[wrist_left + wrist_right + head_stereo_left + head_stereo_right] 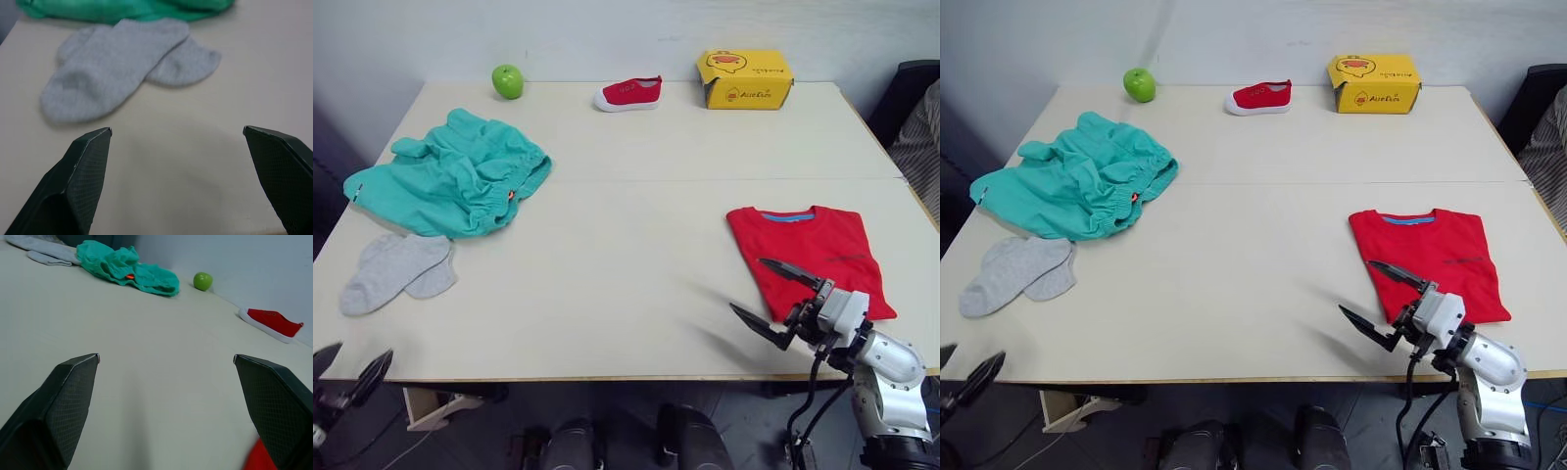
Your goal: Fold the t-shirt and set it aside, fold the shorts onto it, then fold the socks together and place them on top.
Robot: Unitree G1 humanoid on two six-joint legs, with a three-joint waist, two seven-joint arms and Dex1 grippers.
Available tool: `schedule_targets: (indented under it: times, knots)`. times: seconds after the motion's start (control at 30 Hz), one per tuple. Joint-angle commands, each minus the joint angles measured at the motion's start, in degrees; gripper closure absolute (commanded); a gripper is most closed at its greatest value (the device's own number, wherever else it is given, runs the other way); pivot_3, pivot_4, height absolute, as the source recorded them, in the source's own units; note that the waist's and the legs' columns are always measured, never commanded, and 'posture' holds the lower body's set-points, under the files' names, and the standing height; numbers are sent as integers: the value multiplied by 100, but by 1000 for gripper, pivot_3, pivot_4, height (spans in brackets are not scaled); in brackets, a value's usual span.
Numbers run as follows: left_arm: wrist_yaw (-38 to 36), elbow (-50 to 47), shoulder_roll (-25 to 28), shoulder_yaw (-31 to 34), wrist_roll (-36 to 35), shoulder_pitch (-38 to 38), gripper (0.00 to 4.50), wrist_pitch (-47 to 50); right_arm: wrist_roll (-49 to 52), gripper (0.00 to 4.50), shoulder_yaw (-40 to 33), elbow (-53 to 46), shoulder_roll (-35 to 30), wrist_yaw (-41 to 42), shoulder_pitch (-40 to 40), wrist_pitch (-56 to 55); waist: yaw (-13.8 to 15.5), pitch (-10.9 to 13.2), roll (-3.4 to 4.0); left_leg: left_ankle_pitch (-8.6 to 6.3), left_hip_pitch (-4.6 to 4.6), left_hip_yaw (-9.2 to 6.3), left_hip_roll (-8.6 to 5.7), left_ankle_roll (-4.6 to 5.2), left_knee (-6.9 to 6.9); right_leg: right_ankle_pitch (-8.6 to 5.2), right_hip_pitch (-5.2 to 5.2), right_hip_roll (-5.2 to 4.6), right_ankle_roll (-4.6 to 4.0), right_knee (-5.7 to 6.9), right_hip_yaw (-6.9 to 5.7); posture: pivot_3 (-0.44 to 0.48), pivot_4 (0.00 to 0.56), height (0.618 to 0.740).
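Left eye view: 1 t-shirt (pixel 808 257), 1 shorts (pixel 450 174), 2 socks (pixel 396 269); both tools wide open, empty.

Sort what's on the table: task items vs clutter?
Task items:
t-shirt, already folded, on the table's right side
shorts, crumpled, on the left side
socks, overlapping, just nearer than the shorts

Clutter:
green apple, far edge
red shoe, far edge
yellow box, far edge
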Motion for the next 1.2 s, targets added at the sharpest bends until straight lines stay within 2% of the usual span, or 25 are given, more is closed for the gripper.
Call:
schedule_targets:
  times: [0.03,0.13,0.2,0.3,0.4,0.47,0.53,0.57,0.6,0.73,0.9,1.03,1.13,1.2]
  knots:
    - [162,8,497,-425,156,-704,0,313,125,10,69,-530,-107,-265,-199,328,1,-2,-1,4,-1,2,0,-5,0,0,-5,1,-1,6,2,0,150,740]
    - [252,566,1045,-1353,589,-2084,0,704,265,10,262,-967,-104,-470,-358,862,28,-4,-7,21,-6,13,-1,14,0,-2,-19,10,-3,27,6,0,150,740]
    - [247,1053,1214,-1924,871,-2953,0,868,300,10,359,-1166,-100,-556,-416,1098,52,-9,-14,30,-9,21,1,14,0,-3,-31,29,-5,43,5,0,150,740]
    - [145,2438,1172,-3087,1708,-4661,0,610,295,10,490,-1374,-100,-670,-521,1356,65,-11,-18,33,-9,43,1,13,0,-3,-39,67,-5,68,-14,0,150,740]
    - [98,3703,1041,-3766,2324,-5721,0,181,306,10,519,-1458,-106,-739,-542,1477,51,-15,-30,42,-12,66,-7,23,3,0,-44,74,-1,72,-11,0,150,740]
    - [58,4629,955,-4120,2672,-6286,403,5,319,0,517,-1514,-102,-777,-552,1545,-1,-20,-41,40,-11,79,-7,25,2,1,-47,81,2,64,-3,0,150,740]
    - [191,5394,875,-4282,2918,-6706,873,-456,345,0,491,-1588,-93,-836,-556,1611,-67,-18,-46,38,-11,82,-13,24,2,0,-48,90,2,64,-3,0,150,740]
    - [202,5659,825,-4283,2940,-6868,1293,-631,344,0,473,-1610,-84,-867,-547,1617,-77,-19,-48,38,-13,82,-18,23,1,0,-49,94,2,59,-2,0,150,740]
    - [86,5867,783,-4305,2956,-7012,1532,-810,337,0,453,-1618,-84,-884,-538,1615,-77,-19,-48,38,-11,79,-14,22,1,0,-48,95,2,61,-3,0,150,740]
    - [-357,6335,688,-4382,3055,-7459,2895,-1592,318,0,349,-1534,-117,-920,-459,1585,-79,-17,-52,47,-9,81,3,18,5,0,-47,95,3,64,3,0,150,740]
    - [-452,6497,330,-4118,2819,-8495,4438,-2397,286,0,185,-1430,-188,-945,-285,1530,37,5,-89,53,-18,76,2,23,14,1,-48,94,5,67,5,0,150,740]
    - [-829,6478,-48,-4278,2921,-9114,4478,-2698,278,0,41,-1401,-300,-922,-158,1534,63,6,-93,50,-18,80,-8,32,17,7,-48,89,15,64,12,0,150,740]
    - [-1706,6123,-444,-4468,2817,-9340,4478,-2460,318,0,-123,-1419,-497,-856,-24,1607,71,7,-94,50,-21,82,-32,33,16,8,-46,91,17,62,11,0,150,740]
    - [-2401,5617,-640,-4647,2704,-9186,4478,-2121,431,0,-295,-1439,-707,-778,40,1730,63,8,-96,52,-21,82,-43,36,16,9,-46,90,20,60,16,0,150,740]
